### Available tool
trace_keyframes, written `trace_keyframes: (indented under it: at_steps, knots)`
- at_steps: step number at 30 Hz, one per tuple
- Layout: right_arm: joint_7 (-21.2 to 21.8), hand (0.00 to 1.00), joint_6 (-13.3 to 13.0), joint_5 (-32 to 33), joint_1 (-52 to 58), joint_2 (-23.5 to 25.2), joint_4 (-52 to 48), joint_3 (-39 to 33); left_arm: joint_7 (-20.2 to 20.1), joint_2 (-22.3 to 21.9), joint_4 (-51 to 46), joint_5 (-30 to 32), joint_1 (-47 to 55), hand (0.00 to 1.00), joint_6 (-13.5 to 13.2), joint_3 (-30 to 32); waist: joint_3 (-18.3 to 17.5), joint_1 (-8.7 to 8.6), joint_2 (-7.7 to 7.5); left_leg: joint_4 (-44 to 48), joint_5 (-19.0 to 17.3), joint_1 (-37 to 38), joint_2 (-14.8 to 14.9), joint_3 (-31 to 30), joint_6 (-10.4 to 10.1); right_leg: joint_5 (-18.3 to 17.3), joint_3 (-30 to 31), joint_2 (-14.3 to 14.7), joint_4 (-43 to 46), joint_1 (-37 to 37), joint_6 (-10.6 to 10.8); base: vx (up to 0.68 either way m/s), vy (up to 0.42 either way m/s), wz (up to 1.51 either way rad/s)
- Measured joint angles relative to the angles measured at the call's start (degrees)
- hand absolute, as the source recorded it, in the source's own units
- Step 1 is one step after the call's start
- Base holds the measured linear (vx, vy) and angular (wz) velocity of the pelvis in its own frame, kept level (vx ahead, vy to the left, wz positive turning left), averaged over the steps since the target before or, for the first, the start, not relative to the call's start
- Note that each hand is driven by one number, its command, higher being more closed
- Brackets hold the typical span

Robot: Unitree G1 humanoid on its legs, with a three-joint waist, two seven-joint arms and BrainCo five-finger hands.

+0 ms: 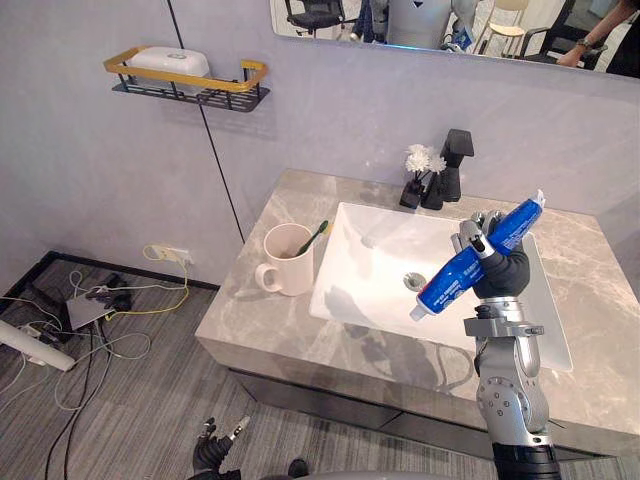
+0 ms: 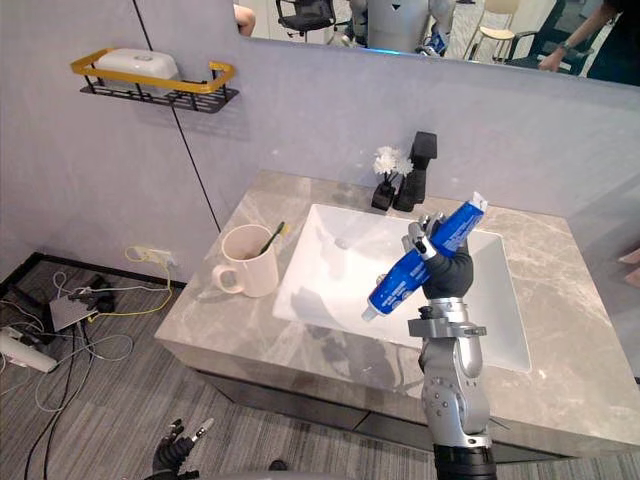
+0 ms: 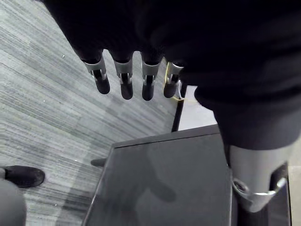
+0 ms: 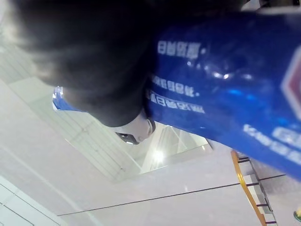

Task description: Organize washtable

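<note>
The robot's right hand (image 1: 500,272) is gripping a blue toothpaste tube (image 1: 445,285) and holding it tilted above the white sink (image 1: 360,290) set in the grey marble table (image 1: 250,315). A cream mug (image 1: 288,268) carrying a green toothbrush (image 1: 312,238) is standing on the table just left of the sink. The left hand (image 3: 123,80) is hanging low over the floor, fingers straight and empty.

I am facing a washroom corner staged inside an office: a marble counter (image 1: 250,305) with sink (image 1: 365,262), tap (image 1: 455,160) and toothbrush mug (image 1: 288,265), a wall shelf (image 1: 186,86), a mirror (image 1: 420,22) reflecting office chairs (image 1: 312,14), cables (image 1: 100,322) trailing over carpet (image 1: 150,405).
</note>
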Motion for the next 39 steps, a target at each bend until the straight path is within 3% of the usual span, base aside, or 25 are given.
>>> trace_keyframes:
  at_steps: [6, 11, 22, 28, 39]
  knots:
    - [-1.77, 1.00, -0.09, -2.82, -0.03, 1.07, -1.14, 0.37, -0.08, 1.53, 1.80, -0.01, -1.14, 0.00, -0.14, -2.15, -0.02, 0.05, -0.09, 0.00, 0.00, -0.13, -0.01, -0.44, -0.03, -0.03, -0.38, -0.01, 0.14, -0.02, 0.00, -0.02, -0.005, 0.03]
    - [-3.11, 1.00, -1.80, -6.29, -1.19, 1.07, -4.63, 2.53, -0.09, 1.79, 3.05, 0.00, -2.08, 0.00, -0.14, -2.69, -0.13, 0.07, -0.38, 0.02, 0.02, -0.49, -0.01, -0.88, 0.00, -0.02, -0.53, 0.01, -0.03, 0.09, 0.01, 0.01, -0.003, 0.01]
    - [-9.37, 1.00, -6.49, -15.45, -15.72, 2.62, -7.84, 9.31, 0.49, 1.72, 4.12, 0.00, -3.65, 0.00, -0.75, -6.84, -0.25, 1.02, -0.88, 0.00, 0.47, -0.80, -0.17, -1.77, 0.07, -0.31, -1.52, -0.14, 0.49, 0.13, 0.12, -0.01, -0.010, 0.04]
    - [-13.06, 1.00, -6.74, -20.67, -21.97, 3.29, -7.40, 13.71, 1.41, 1.77, 4.85, 0.01, -4.40, 0.00, -1.47, -8.58, -0.14, 1.89, -1.05, -0.01, 0.55, -0.93, -0.32, -2.64, -0.02, -0.62, -2.23, -0.60, 1.12, 0.11, 0.20, -0.02, -0.003, 0.07]
    - [-22.25, 1.00, -5.97, -44.72, -30.87, 2.63, 3.66, 19.79, 3.01, 4.50, 4.89, 1.42, -5.71, 0.00, -2.63, -14.18, 0.52, 3.80, -2.57, 0.00, 1.28, -2.31, -0.10, -4.64, -0.27, -0.62, -3.76, 0.10, 0.77, -0.07, 0.10, -0.01, -0.017, 0.09]
